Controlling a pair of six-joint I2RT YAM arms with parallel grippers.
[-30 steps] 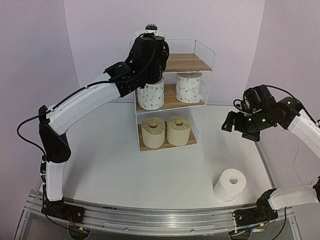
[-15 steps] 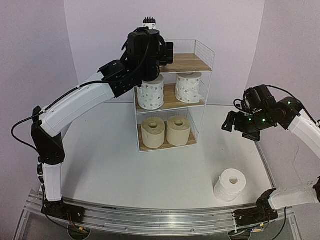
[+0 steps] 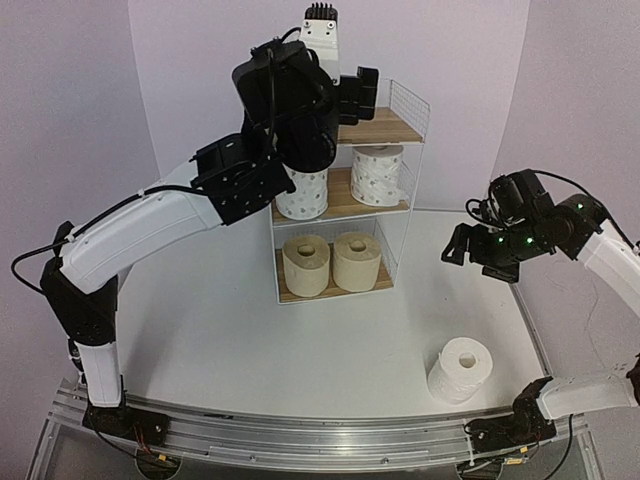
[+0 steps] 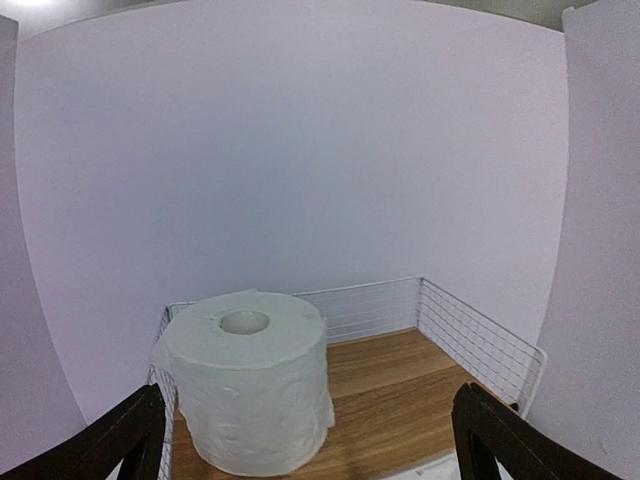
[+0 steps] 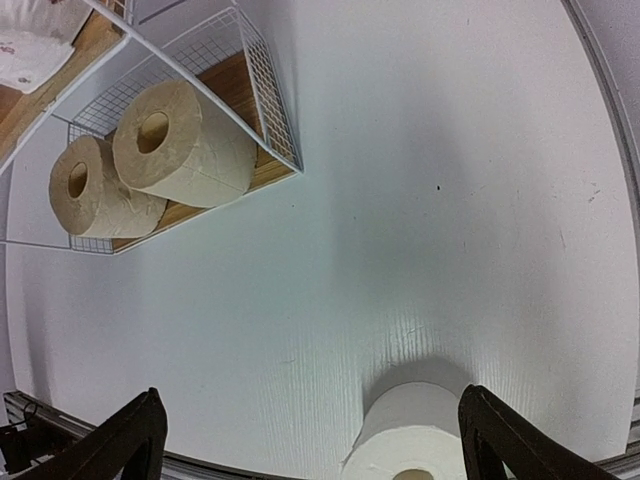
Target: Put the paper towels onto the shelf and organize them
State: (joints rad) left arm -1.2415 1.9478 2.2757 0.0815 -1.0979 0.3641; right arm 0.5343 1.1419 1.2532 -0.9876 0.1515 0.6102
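Note:
The shelf (image 3: 388, 126) stands at the back centre. Two beige paper towels (image 3: 306, 265) (image 3: 356, 260) lie on its bottom board, and two dotted ones (image 3: 303, 193) (image 3: 378, 175) stand on the middle board. In the left wrist view a plain white roll (image 4: 250, 385) stands upright at the left of the top board (image 4: 420, 380). My left gripper (image 3: 350, 95) (image 4: 310, 455) hangs open above and in front of that roll, apart from it. Another plain white roll (image 3: 460, 370) (image 5: 420, 445) stands on the table at the front right. My right gripper (image 3: 458, 245) (image 5: 310, 455) hovers open high above it.
The right half of the top board is bare wood, fenced by a low wire mesh wall (image 4: 480, 345). The left arm's forearm (image 3: 150, 225) stretches across the table's left side up to the shelf. A metal rail (image 3: 320, 435) runs along the near edge.
My left gripper has opened fully and risen up and back from the top tier, leaving the plain white roll standing there. The right arm has not moved.

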